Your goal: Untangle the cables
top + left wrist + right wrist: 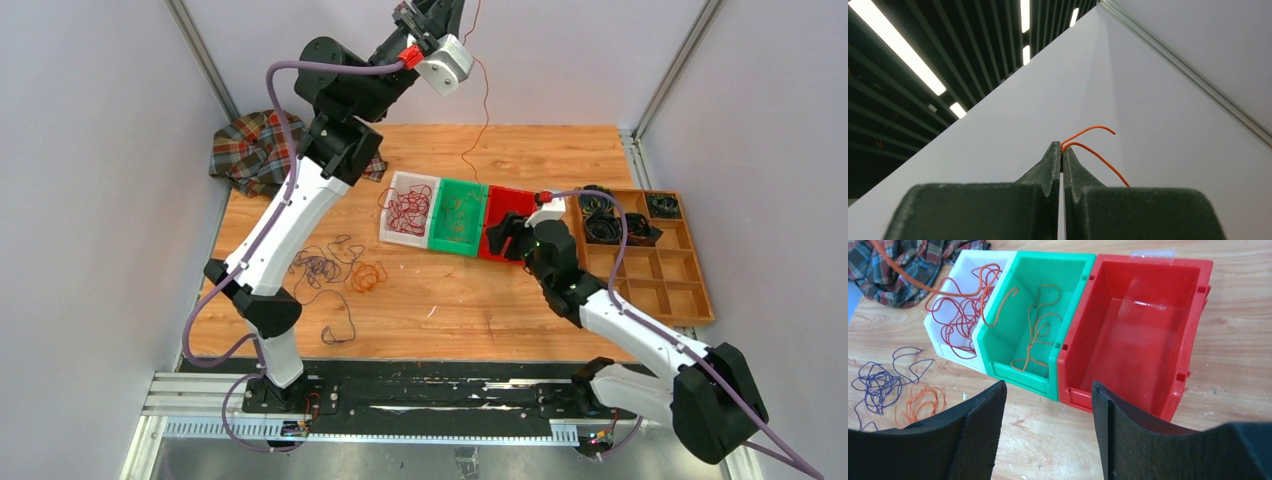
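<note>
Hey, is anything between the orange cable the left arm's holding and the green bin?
Nothing visible. The left gripper pinches the orange cable high up; its lower end hangs down toward the open-topped green bin. The right gripper is open near the red bin, off that path.

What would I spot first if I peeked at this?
The left end effector is way up high, pinching an orange cable that dangles down like a fishing line. Under it, in the middle of the wooden table, a white bin, a green bin and a red bin sit side by side.
</note>
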Robot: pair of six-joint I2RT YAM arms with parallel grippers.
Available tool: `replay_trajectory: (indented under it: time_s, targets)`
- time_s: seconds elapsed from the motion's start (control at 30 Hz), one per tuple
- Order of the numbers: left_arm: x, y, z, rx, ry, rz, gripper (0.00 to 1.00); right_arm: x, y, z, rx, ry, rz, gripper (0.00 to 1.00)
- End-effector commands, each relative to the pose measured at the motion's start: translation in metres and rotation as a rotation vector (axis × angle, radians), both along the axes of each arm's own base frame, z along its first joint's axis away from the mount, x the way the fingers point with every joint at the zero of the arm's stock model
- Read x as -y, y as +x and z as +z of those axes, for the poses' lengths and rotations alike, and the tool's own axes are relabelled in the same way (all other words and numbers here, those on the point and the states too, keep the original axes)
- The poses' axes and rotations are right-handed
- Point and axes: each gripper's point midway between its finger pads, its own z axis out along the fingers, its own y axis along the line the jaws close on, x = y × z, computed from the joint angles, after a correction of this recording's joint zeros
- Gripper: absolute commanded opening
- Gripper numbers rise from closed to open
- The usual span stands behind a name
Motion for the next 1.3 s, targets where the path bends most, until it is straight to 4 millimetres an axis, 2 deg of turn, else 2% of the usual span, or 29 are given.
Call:
replay_trajectory:
  time_s: [0.0,0.37,0.5,0.63,0.83,1.07,1.17,1.27]
  targets:
    - [-0.014,-0.015,0.009,0.053,-0.012,0.031,0.0,0.01,-0.004,-0.006,-0.012,0.009,-0.024,0.63]
    - [0.008,0.025,-0.065,-0.029,0.137,0.117,0.0,0.026,-0.016,-0.016,-0.015,-0.008,-0.054,0.63]
    - [0.012,0.036,-0.074,-0.046,0.147,0.142,0.0,0.03,-0.019,-0.018,-0.012,-0.005,-0.062,0.63]
    - [0.011,0.043,-0.075,-0.029,0.157,0.183,0.0,0.034,-0.022,-0.022,-0.016,-0.005,-0.068,0.63]
    - [0.004,0.06,-0.065,0.005,0.145,0.266,0.0,0.038,-0.028,-0.032,-0.03,0.003,-0.079,0.63]
    - [0.001,0.081,-0.074,0.02,0.177,0.331,0.0,0.043,-0.034,-0.039,-0.036,0.007,-0.089,0.63]
    - [0.003,0.085,-0.09,-0.02,0.192,0.318,0.01,0.043,-0.036,-0.041,-0.039,0.015,-0.088,0.63]
    - [0.008,0.083,-0.124,-0.072,0.263,0.289,0.0,0.043,-0.037,-0.042,-0.038,0.024,-0.09,0.63]
